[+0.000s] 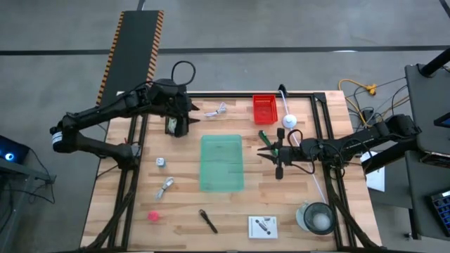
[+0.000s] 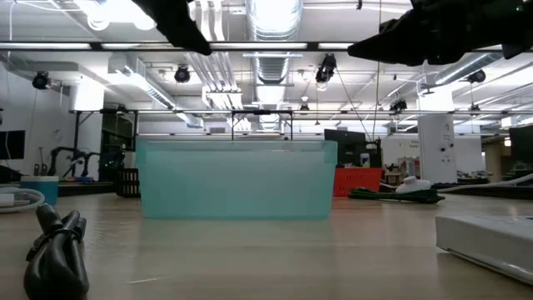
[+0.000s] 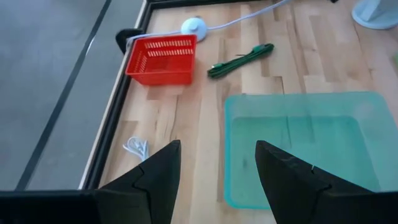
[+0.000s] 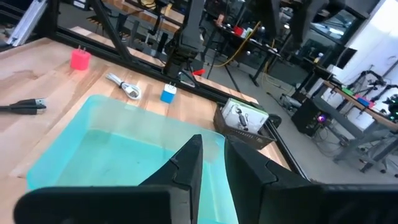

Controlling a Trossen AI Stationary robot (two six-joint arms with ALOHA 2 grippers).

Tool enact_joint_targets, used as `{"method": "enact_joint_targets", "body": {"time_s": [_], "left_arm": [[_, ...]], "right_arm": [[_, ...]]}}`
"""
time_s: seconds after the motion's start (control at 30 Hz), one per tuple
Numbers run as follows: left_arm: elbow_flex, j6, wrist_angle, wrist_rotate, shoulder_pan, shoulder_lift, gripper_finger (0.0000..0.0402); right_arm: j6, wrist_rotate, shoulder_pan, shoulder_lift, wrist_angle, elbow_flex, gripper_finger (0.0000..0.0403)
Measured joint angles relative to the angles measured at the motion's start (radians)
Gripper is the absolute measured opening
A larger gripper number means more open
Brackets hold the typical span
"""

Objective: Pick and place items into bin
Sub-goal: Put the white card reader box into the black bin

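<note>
Low view: both my arms cut off at top edge, grippers partly seen. White packet clipped at right edge; black bundled cable at left. Small silvery piece near table's left edge: too small to identify.

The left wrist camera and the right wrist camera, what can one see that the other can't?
Only the left wrist view shows the red basket and the green bundled cable. Only the right wrist view shows the pink blob, a black USB cable and a small blue piece. Both show the green bin on the wooden table.
</note>
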Motion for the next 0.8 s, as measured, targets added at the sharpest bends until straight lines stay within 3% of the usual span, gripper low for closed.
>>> {"method": "enact_joint_targets", "body": {"time_s": [0.23,0.33,0.53,0.7,0.8], "left_arm": [[-0.023,0.001,-0.008,0.0,0.0,0.0,0.019],[-0.045,0.0,-0.013,0.0,0.0,-0.007,0.019],[-0.066,0.0,-0.028,-0.002,0.0,-0.014,0.019],[-0.065,0.001,-0.034,-0.009,0.0,-0.014,0.019],[-0.065,0.002,-0.033,-0.015,0.0,-0.014,0.019]], "right_arm": [[0.086,-0.186,0.0,0.0,-0.015,0.005,0.0094],[0.165,-0.219,0.001,0.008,-0.09,0.05,0.0124],[0.306,-0.218,0.008,0.068,-0.413,0.212,0.0168],[0.469,-0.218,0.024,0.154,-0.766,0.387,0.0175],[0.551,-0.219,0.056,0.208,-0.878,0.46,0.0172]]}}
